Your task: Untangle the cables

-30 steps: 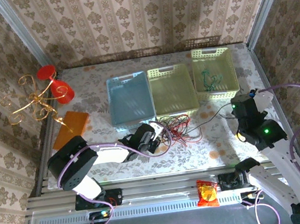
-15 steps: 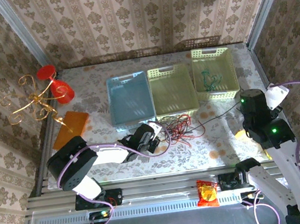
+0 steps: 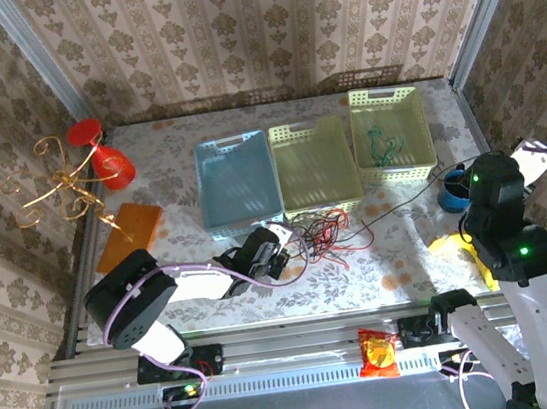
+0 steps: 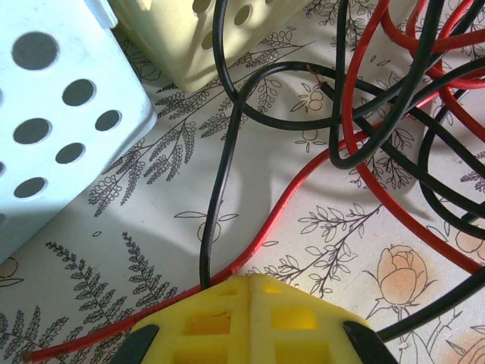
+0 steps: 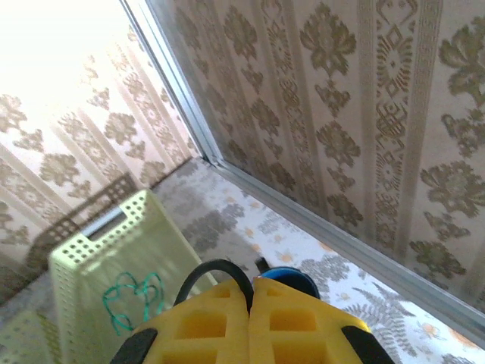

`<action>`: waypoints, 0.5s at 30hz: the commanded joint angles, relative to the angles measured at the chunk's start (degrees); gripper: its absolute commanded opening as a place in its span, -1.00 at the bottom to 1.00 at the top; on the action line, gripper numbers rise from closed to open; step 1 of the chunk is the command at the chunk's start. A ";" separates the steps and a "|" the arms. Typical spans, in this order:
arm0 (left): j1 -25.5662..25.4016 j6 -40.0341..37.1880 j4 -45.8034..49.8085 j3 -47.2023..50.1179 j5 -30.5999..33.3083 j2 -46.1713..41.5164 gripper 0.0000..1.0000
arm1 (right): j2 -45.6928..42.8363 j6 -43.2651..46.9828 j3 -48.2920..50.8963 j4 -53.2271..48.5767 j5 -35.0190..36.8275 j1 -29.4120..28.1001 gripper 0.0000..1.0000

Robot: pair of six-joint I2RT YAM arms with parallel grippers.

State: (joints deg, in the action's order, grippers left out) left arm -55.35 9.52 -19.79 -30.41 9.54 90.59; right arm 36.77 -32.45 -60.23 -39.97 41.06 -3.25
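Observation:
The cables point(image 3: 323, 230) lie as a red and black tangle in front of the baskets, seen close in the left wrist view point(image 4: 394, 114). My left gripper point(image 3: 281, 245) sits low at the tangle's left edge, fingers shut point(image 4: 250, 279); a black cable point(image 4: 216, 205) and a red one point(image 4: 288, 205) vanish under its tips, and whether either is pinched I cannot tell. My right gripper point(image 3: 472, 178) is raised at the right, shut point(image 5: 250, 284) on a black cable point(image 5: 216, 267) that runs taut back to the tangle point(image 3: 400, 204).
A blue basket point(image 3: 237, 181) and two pale yellow baskets point(image 3: 314, 164) point(image 3: 386, 99) stand at the back; the right one holds a green cable point(image 3: 382, 145) point(image 5: 132, 303). A blue round thing point(image 3: 448, 192) sits under the right gripper. A gold stand point(image 3: 55, 188) and orange plate point(image 3: 128, 234) are left.
My right gripper has swung right and risen with the black cable, drawing it out of the tangle. The left gripper has stayed put.

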 commanded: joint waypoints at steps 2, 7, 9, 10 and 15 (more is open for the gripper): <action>0.80 1.73 3.23 1.84 1.88 -0.23 -1.00 | -1.11 2.54 -4.39 3.49 -0.35 0.43 -1.00; 0.77 1.86 2.83 2.20 1.94 0.18 -1.00 | -1.05 5.67 -8.91 7.54 -7.81 0.43 -1.00; 0.79 1.82 2.50 2.20 1.89 0.51 -1.00 | -0.99 6.84 -10.61 8.95 -11.22 0.43 -1.00; 0.81 1.82 2.24 2.20 1.88 0.67 -1.00 | -0.85 7.77 -11.22 11.81 -14.78 0.43 -1.00; 0.80 1.78 1.26 1.81 1.18 1.37 -1.00 | 4.76 5.64 -16.44 13.91 -34.40 0.43 -1.00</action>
State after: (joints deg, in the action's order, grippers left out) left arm -55.33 10.35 -20.71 -29.95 10.15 90.59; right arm 38.33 -26.79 -74.26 -30.15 21.12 -3.14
